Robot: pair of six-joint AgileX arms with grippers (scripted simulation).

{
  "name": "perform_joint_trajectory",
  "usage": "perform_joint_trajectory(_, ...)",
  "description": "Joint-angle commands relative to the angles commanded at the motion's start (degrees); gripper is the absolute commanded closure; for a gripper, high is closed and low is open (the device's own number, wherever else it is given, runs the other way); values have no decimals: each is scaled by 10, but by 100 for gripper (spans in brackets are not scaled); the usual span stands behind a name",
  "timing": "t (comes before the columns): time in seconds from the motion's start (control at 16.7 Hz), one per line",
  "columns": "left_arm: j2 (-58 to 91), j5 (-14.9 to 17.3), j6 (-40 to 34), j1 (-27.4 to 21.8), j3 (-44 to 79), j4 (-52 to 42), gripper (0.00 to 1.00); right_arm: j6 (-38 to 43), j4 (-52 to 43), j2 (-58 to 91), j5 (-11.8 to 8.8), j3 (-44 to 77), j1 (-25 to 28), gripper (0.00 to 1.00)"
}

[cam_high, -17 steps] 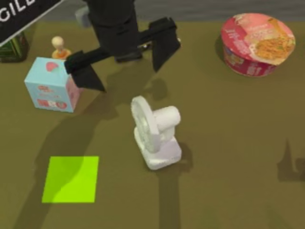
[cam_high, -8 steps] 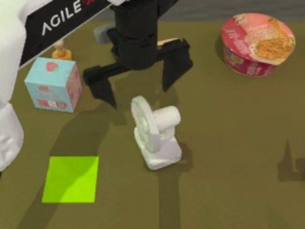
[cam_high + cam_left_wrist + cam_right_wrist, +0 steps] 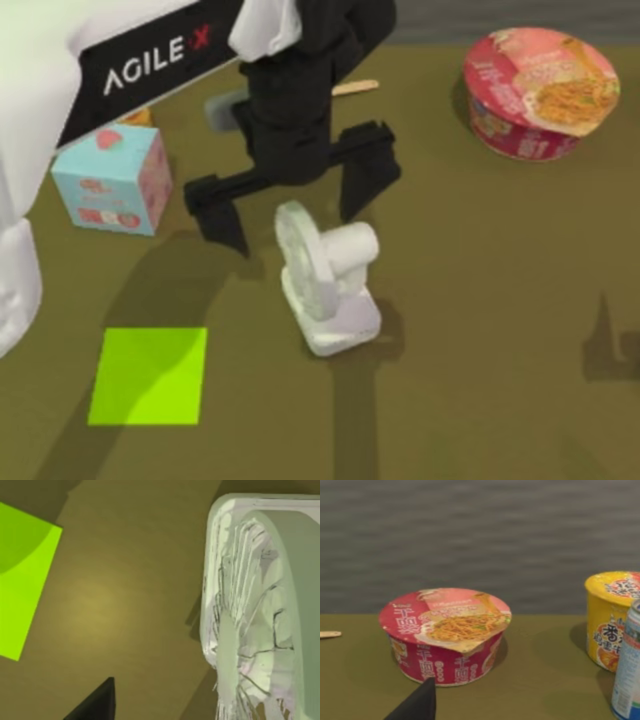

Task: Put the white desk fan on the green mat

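Fingers spread wide, the left gripper hangs over the middle of the table with the white desk fan just below and in front of it — one black fingertip sits off the grilled side of the fan's round head, the other beyond the motor housing, and neither touches it. The fan stands upright on its blocky base, apart from everything else on the olive table. In the left wrist view the grille fills one side of the picture at close range, with a single dark fingertip at the edge. The green mat lies flat well off to the gripper's near-left side, bare, with only shadow crossing one corner; the same lime patch shows in the wrist view. Just to the left of the gripper sits a pale blue box, and far to its right, toward the back, a pink noodle bowl. The right arm is out of the top view — its wrist camera looks at the noodle bowl, a yellow cup and part of a can, so whether its gripper is open or closed cannot be told.
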Motion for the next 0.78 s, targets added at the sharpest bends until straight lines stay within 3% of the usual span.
perform_joint_trajectory(0.36, -1, 0, -1, -1, -24, 24, 0, 0, 0, 0, 0, 0, 0, 0)
perform_joint_trajectory(0.78, -1, 0, -1, -1, -24, 24, 53, 0, 0, 0, 0, 0, 0, 0)
